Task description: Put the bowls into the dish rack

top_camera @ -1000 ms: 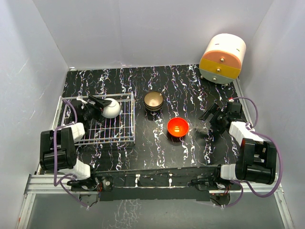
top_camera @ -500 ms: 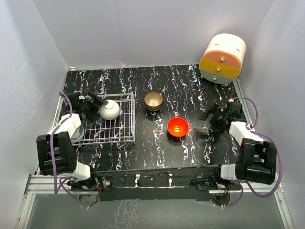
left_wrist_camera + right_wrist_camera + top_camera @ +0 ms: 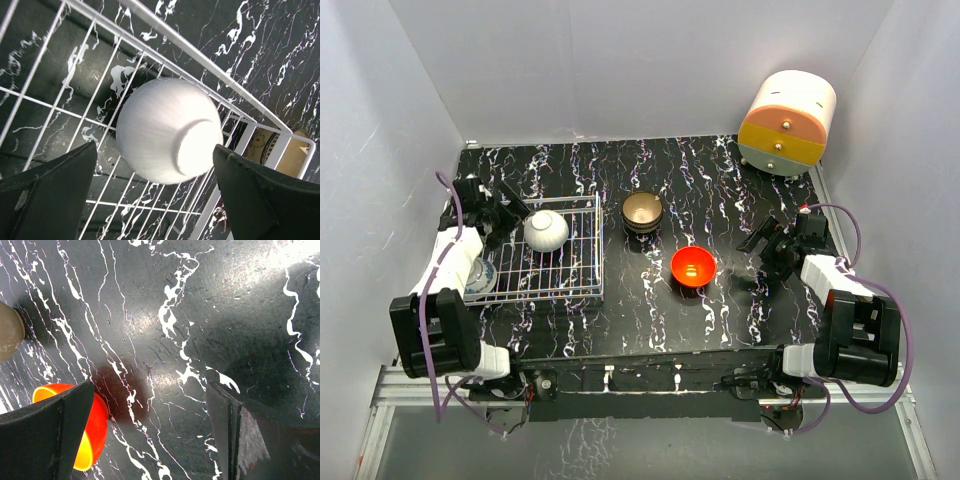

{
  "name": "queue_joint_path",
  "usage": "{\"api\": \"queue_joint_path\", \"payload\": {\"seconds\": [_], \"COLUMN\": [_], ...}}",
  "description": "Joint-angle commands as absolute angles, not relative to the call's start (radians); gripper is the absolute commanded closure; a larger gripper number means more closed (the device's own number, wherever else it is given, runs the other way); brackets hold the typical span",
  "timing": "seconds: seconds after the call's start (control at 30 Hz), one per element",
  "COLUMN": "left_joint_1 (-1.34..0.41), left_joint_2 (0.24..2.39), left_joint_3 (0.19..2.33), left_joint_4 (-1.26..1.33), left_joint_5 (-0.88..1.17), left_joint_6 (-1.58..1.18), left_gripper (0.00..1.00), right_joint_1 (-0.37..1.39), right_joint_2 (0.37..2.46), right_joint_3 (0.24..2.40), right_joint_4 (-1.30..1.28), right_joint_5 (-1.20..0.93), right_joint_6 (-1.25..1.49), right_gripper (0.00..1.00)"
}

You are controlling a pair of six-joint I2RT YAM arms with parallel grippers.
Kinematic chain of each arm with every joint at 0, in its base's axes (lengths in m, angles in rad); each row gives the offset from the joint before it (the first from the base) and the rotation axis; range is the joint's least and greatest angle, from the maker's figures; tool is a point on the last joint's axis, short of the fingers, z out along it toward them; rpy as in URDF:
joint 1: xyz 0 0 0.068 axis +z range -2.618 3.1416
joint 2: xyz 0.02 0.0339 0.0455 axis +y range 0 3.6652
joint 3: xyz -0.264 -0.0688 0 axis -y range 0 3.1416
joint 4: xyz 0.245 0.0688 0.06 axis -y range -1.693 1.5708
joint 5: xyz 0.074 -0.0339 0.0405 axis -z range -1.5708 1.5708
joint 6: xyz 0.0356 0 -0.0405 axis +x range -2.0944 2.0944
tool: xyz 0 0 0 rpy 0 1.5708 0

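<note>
Bowl (image 3: pixel 546 231), white, upended inside dish rack (image 3: pixel 582 294), likely for draining; left end effector (image 3: pixel 505 214) at rack's far-left corner, spread wide, grasping nothing.

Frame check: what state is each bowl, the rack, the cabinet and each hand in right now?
white bowl, upside down in the dish rack.
blue-and-white bowl, in the rack, partly hidden.
brown bowl, upright on the table.
red bowl, upright on the table.
cabinet, drawers shut.
left hand, open, not touching the white bowl.
right hand, open, empty.
</note>
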State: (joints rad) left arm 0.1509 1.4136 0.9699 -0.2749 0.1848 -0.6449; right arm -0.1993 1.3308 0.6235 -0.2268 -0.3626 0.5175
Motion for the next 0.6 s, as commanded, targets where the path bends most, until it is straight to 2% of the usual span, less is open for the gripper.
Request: {"api": "queue_joint_path", "payload": {"seconds": [0.0,0.27,0.57], "left_joint_1": [0.093,-0.136,-0.197], "left_joint_2": [1.308,1.47,1.492], "left_joint_3": [1.073,1.255,1.237], "left_joint_4": [-0.382,-0.477,-0.5], "left_joint_5": [0.071,-0.064,-0.286], "left_joint_6": [-0.521,-0.369,-0.35], "left_gripper": [0.03,0.03,0.03], "right_joint_1": [-0.207,-0.208,-0.21], "right_joint_2": [1.327,1.329,1.342], "right_joint_3": [0.632,0.636,0.641], "right_joint_4": [-0.173,-0.177,-0.177], "right_joint_5": [-0.365,-0.361,-0.362], "right_joint_6": [0.506,0.508,0.503], "right_gripper": [0.02,0.02,0.02]}}
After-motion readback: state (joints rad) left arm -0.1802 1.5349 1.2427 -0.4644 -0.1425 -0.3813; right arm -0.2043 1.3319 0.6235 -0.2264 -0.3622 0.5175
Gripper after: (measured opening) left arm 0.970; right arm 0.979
